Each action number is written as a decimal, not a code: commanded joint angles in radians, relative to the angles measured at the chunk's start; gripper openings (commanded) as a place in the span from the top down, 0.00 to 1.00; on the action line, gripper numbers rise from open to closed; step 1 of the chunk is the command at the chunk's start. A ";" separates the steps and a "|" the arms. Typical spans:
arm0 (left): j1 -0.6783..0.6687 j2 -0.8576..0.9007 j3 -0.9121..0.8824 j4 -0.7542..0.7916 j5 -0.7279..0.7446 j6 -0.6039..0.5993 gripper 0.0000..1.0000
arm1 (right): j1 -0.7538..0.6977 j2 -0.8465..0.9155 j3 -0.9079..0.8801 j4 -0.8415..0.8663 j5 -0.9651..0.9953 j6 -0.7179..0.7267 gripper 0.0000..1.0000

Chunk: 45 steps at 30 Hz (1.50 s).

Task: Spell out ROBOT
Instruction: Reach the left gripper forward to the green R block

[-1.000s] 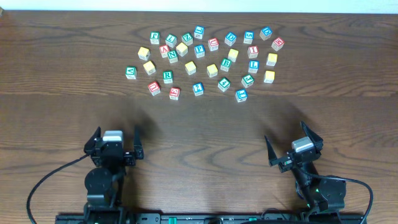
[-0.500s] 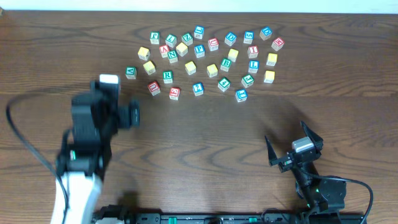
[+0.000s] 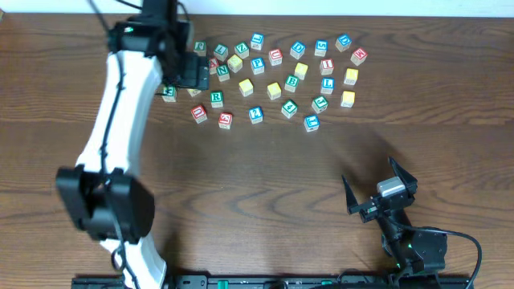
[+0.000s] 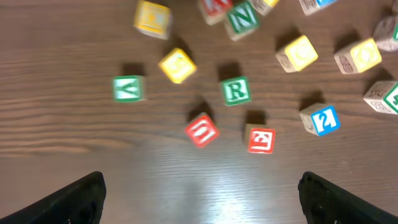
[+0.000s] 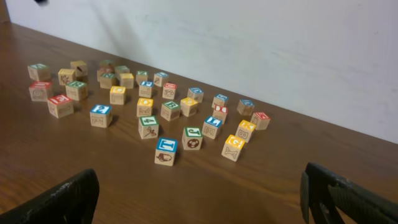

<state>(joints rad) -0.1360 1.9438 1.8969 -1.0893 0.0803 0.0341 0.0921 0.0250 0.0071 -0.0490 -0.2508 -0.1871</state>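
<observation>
Small square wooden cubes (image 3: 274, 90) on dark grained desk (image 3: 257, 185).
Left claw (image 4: 199, 193) spread wide above cubes near green-letter R (image 4: 236, 91); right claw (image 3: 375, 186) also spread wide, well apart.

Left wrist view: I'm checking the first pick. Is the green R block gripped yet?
No, the green R block lies free on the table beyond the open left gripper.
</observation>
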 commanded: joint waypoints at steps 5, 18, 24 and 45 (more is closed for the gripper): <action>-0.021 0.090 0.027 0.058 0.066 -0.045 0.03 | 0.007 -0.005 -0.002 -0.004 -0.003 0.015 0.01; -0.078 0.251 0.025 0.155 -0.022 -0.279 0.26 | 0.007 -0.005 -0.002 -0.004 -0.003 0.015 0.01; -0.092 0.300 0.024 0.165 -0.045 -0.328 0.30 | 0.007 -0.005 -0.002 -0.004 -0.003 0.015 0.01; -0.104 0.373 0.008 0.239 -0.057 -0.301 0.55 | 0.007 -0.005 -0.002 -0.004 -0.003 0.015 0.01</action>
<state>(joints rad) -0.2340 2.3085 1.9007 -0.8551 0.0460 -0.2810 0.0921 0.0250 0.0071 -0.0490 -0.2508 -0.1871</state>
